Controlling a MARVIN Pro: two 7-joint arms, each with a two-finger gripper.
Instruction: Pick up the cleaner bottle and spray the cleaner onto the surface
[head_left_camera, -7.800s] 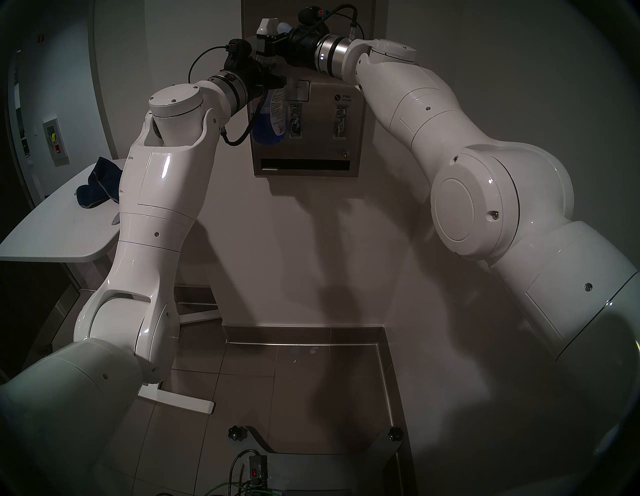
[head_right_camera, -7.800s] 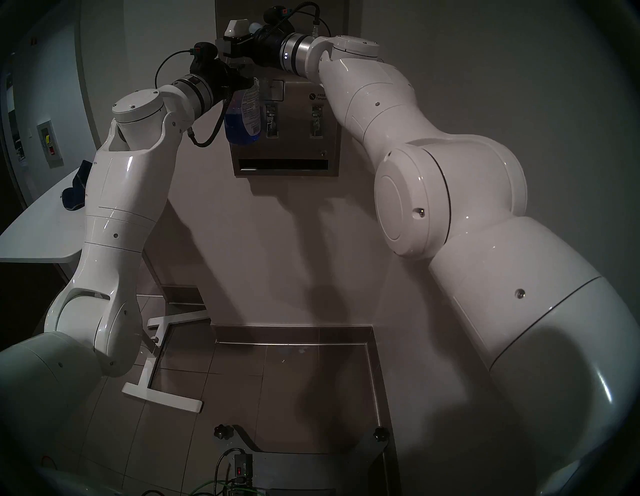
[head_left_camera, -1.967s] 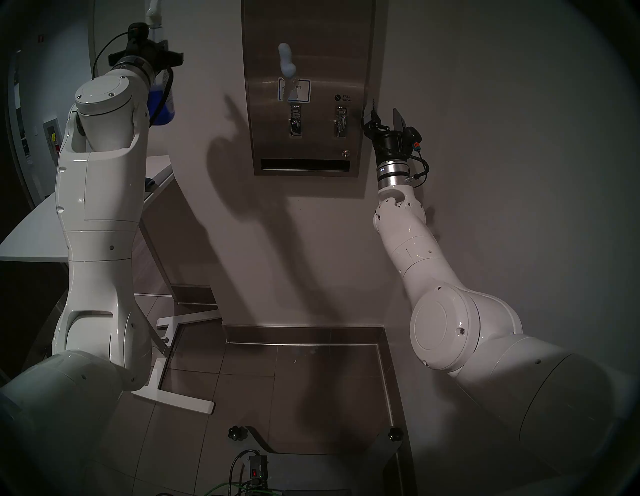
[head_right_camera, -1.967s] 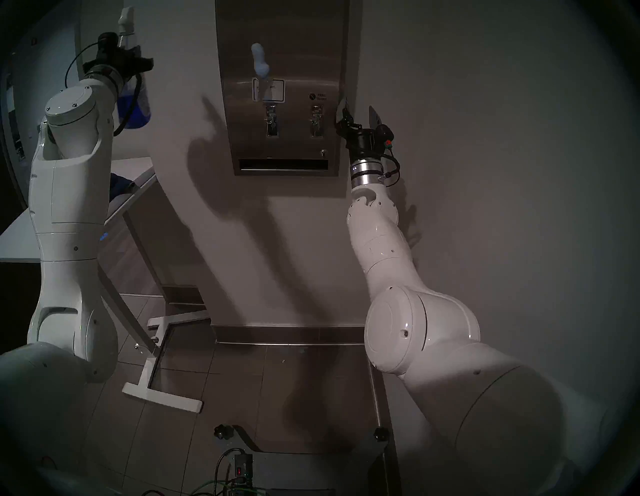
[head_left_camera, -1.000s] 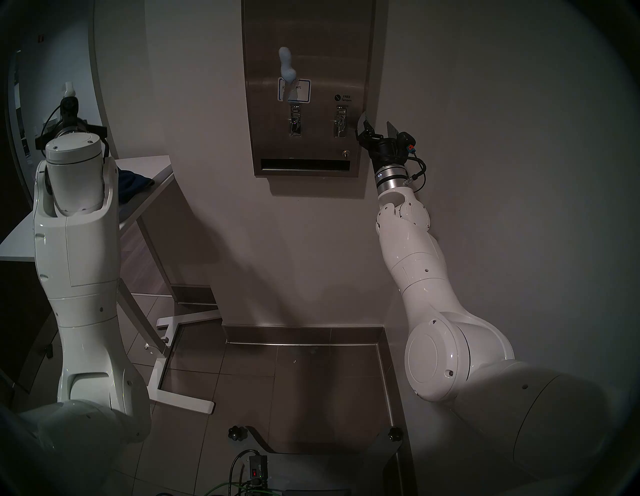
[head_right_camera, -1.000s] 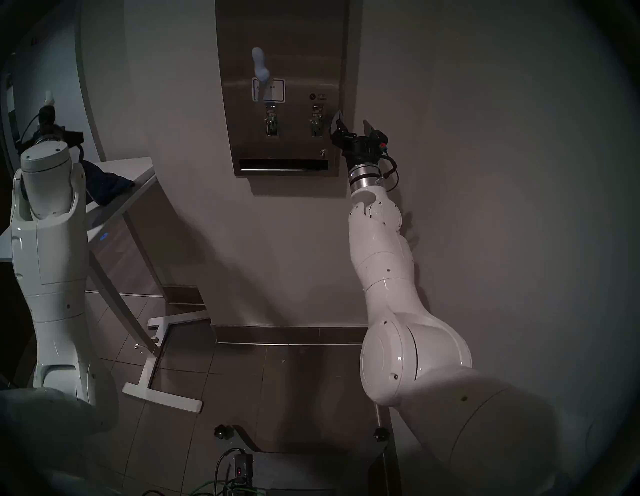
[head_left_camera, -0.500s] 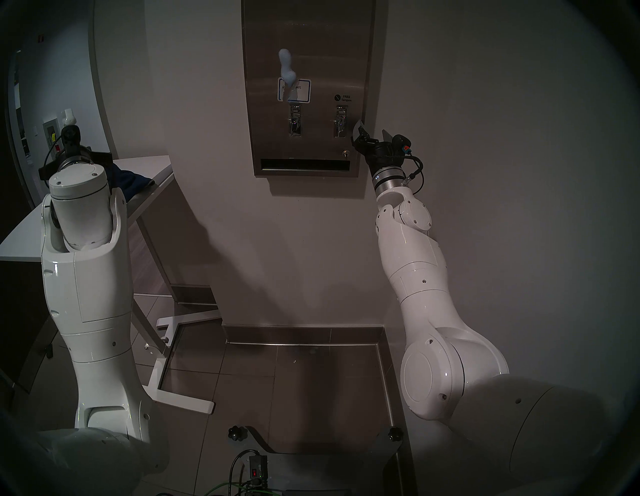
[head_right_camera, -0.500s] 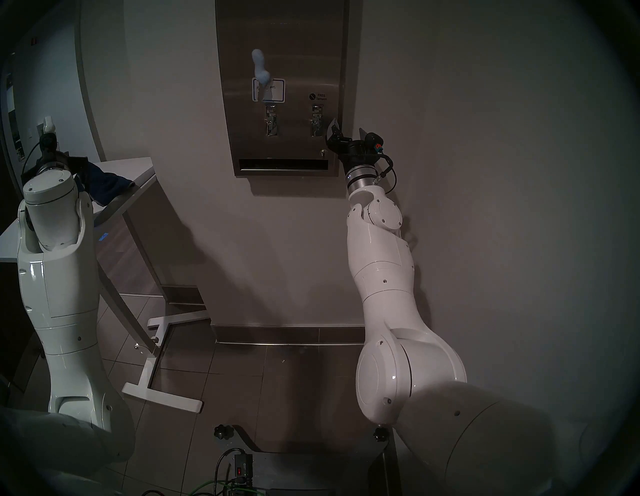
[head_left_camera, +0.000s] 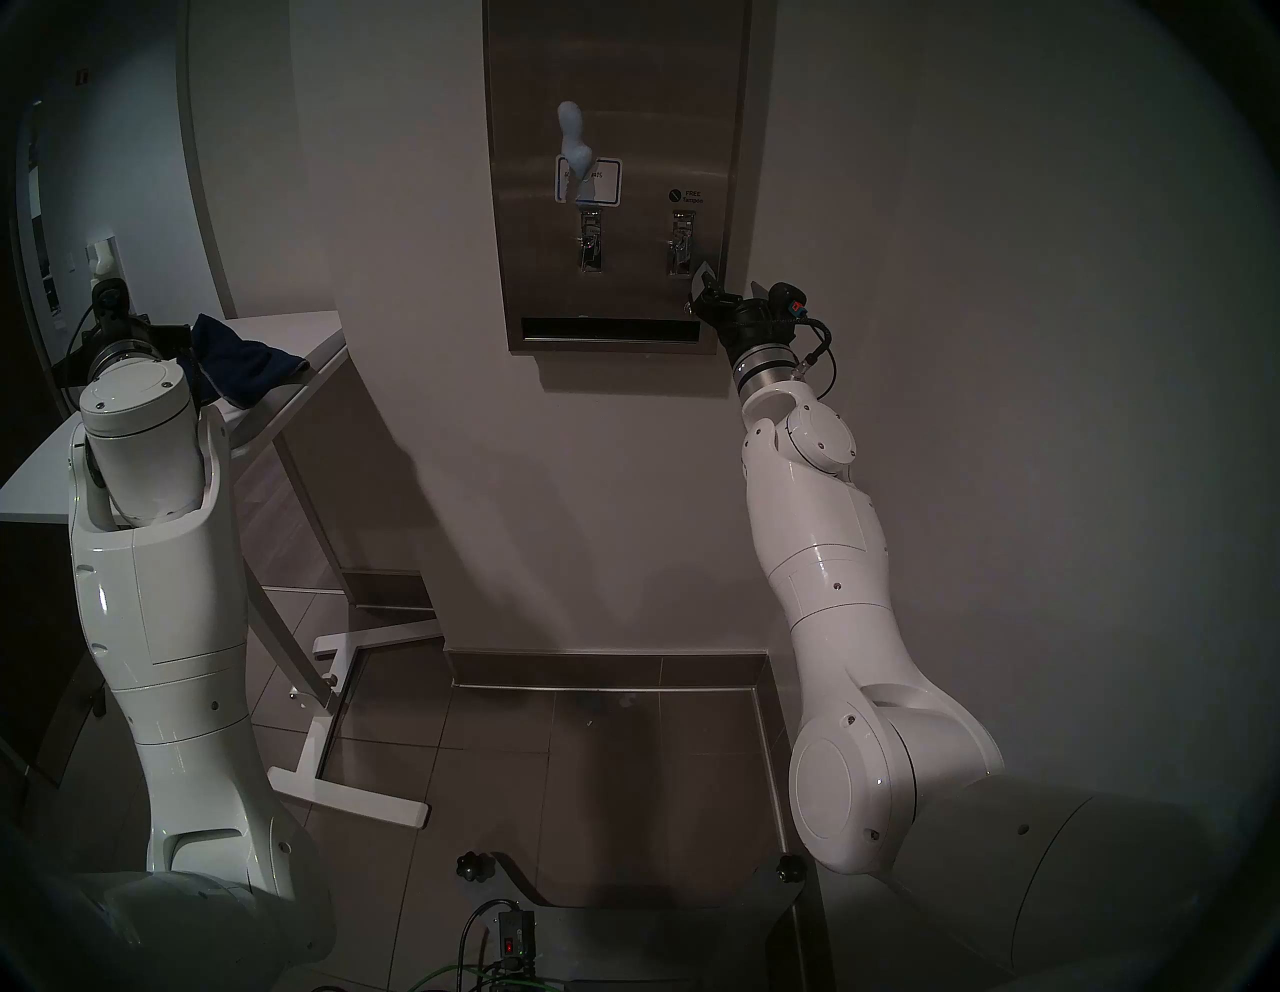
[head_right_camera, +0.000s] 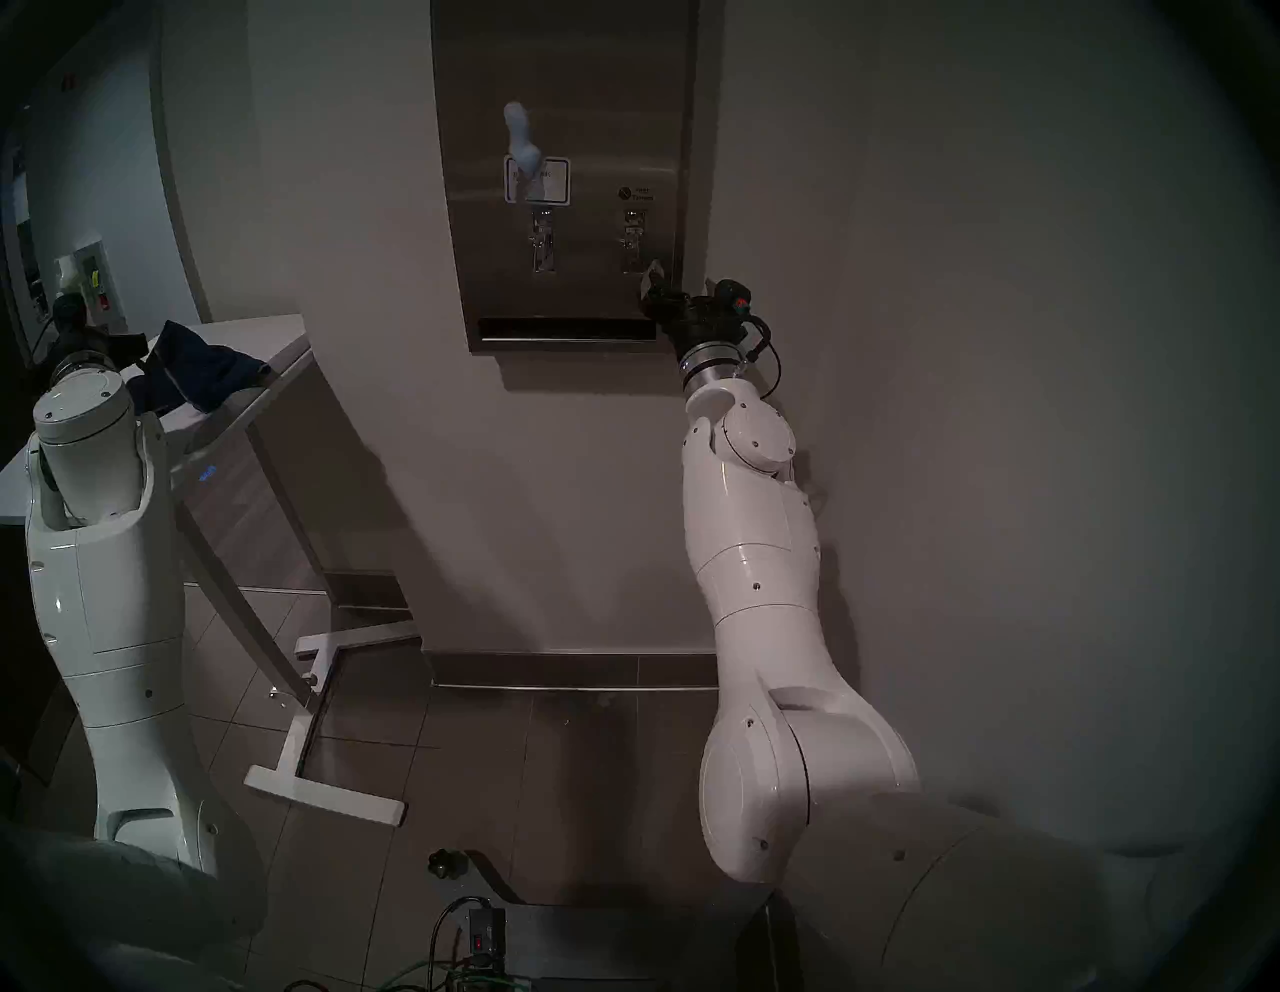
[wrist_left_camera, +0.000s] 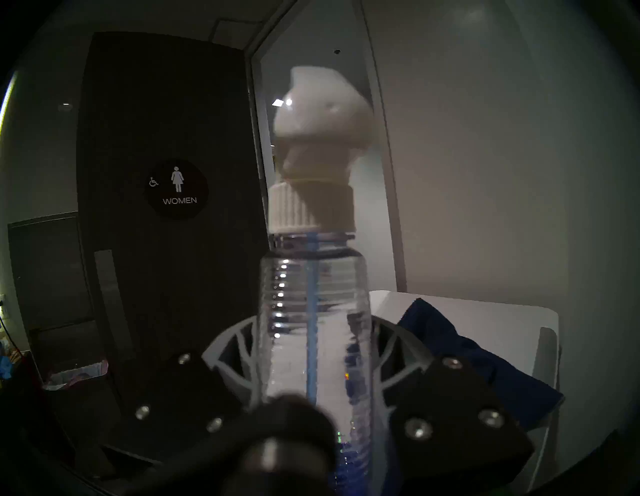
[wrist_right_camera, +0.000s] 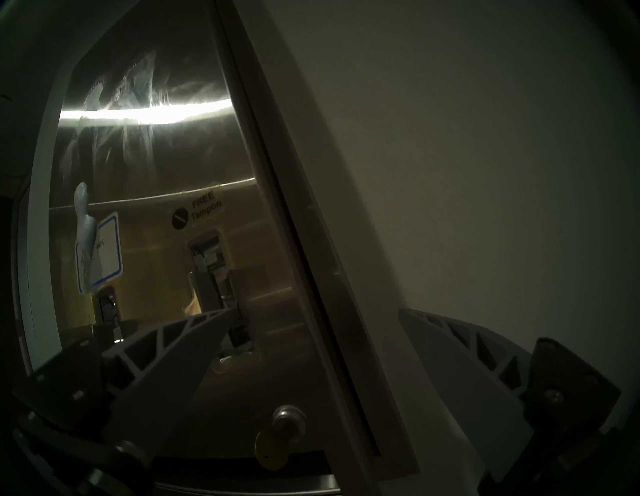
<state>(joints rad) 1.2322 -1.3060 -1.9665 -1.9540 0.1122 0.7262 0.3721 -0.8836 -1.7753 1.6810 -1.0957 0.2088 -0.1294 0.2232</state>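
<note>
at far left, a round dark door sign (wrist_left_camera: 177, 188) reads "women" in white, with a wheelchair symbol and a female figure. beside it the left gripper (wrist_left_camera: 313, 367) is clamped on the cleaner bottle (wrist_left_camera: 313, 311), a ribbed clear plastic cylinder held upright, with one blue dip tube inside, a ridged white collar and a smooth white trigger head on top; blue liquid shows low in the bottle. just right of it a crumpled dark blue cloth (head_left_camera: 235, 364) lies on a smooth white table (head_left_camera: 41, 478). in the middle, the surface (head_left_camera: 658, 125) is a tall brushed steel wall panel with two chrome levers, one dark slot along the bottom, a small key lock, a blue-bordered white sticker whose words are unreadable, and a label reading "free tampon". one pale, foamy streak of cleaner (head_left_camera: 575, 142) runs down onto the sticker. at right, the right gripper (head_left_camera: 727, 287) stands open and empty by the panel's lower right edge, its two grey ribbed fingers (wrist_right_camera: 166, 350) spread.
</note>
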